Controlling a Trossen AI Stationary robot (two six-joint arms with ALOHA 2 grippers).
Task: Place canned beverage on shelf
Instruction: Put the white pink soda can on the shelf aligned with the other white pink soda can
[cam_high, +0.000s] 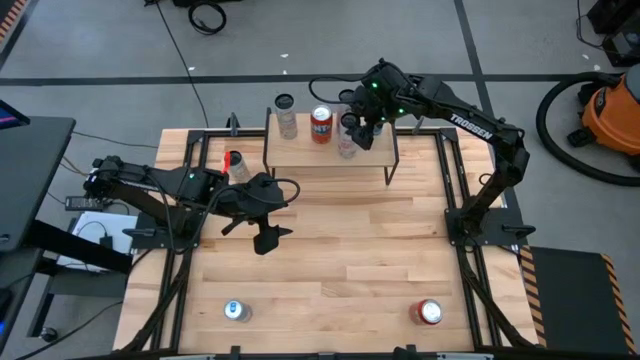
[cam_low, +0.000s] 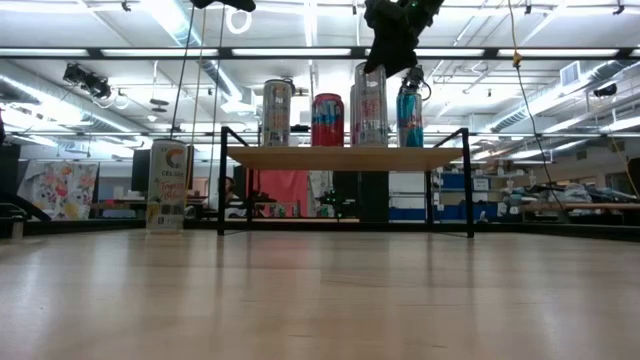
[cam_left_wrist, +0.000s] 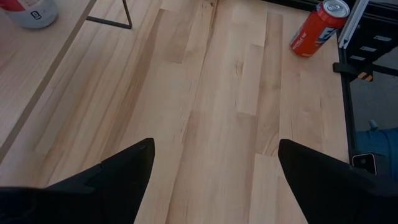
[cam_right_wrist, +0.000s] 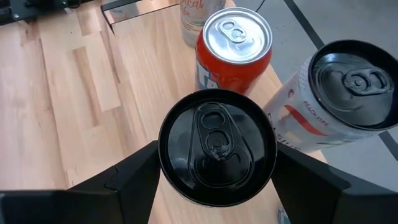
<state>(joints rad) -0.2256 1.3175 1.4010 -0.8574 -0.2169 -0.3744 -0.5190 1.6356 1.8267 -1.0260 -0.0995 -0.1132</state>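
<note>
Overhead: table-level cans (cam_high: 236, 311)

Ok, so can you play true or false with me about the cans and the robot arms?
1. The left gripper is open with nothing in it. True.
2. The red shelf can is lying on its side. False: it stands upright on the shelf.
3. The right gripper is up at the shelf, at the black-topped can. True.
4. Every can is on the shelf. False: a silver-topped can and a red table can stand on the table, far from the shelf.
</note>
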